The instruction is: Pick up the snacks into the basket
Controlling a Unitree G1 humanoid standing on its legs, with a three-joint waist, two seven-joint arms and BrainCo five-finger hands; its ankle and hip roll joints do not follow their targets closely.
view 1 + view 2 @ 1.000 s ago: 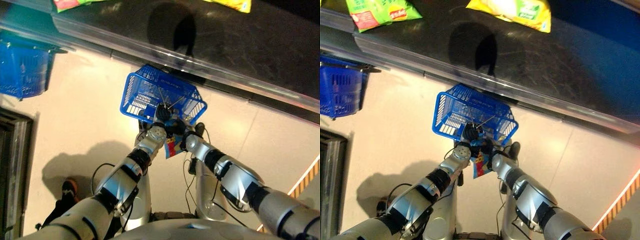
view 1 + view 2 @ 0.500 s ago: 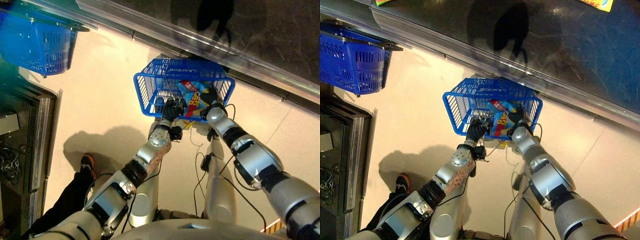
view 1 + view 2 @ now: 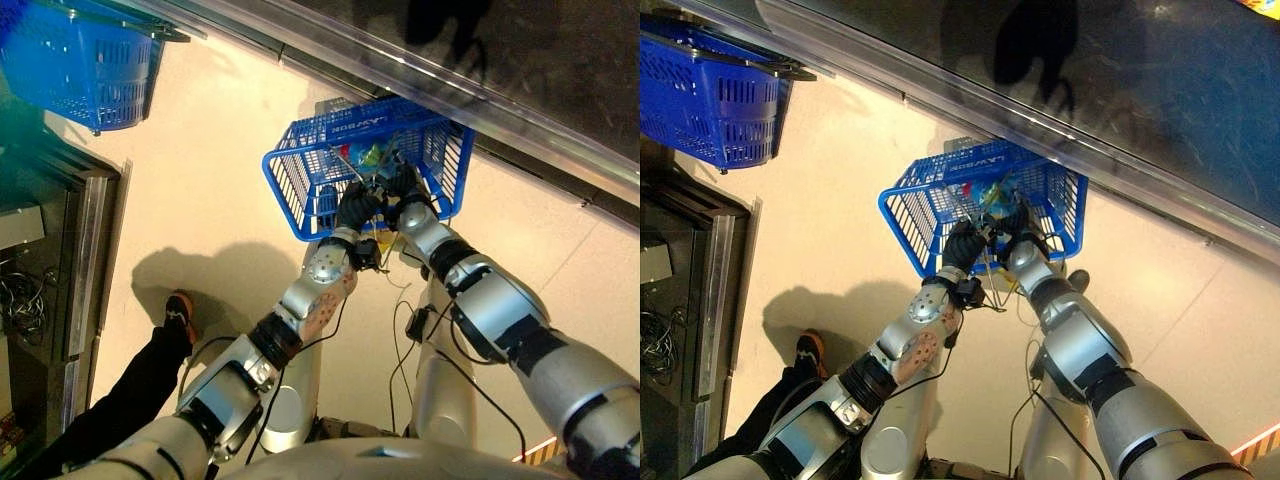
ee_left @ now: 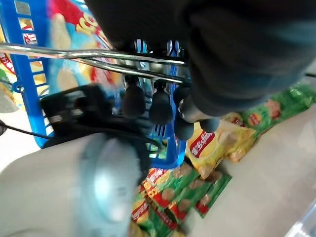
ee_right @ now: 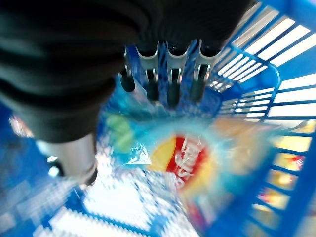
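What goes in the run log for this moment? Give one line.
left hand: fingers curled round basket handles | right hand: open above snack bag | snack bag: inside blue basket

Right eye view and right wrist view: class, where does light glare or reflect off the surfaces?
Right eye view: the metal edge of the dark counter catches a bright streak, and the counter top has a dull sheen. Right wrist view: white glints show on the snack bag in the blue basket, beneath the right robot hand.
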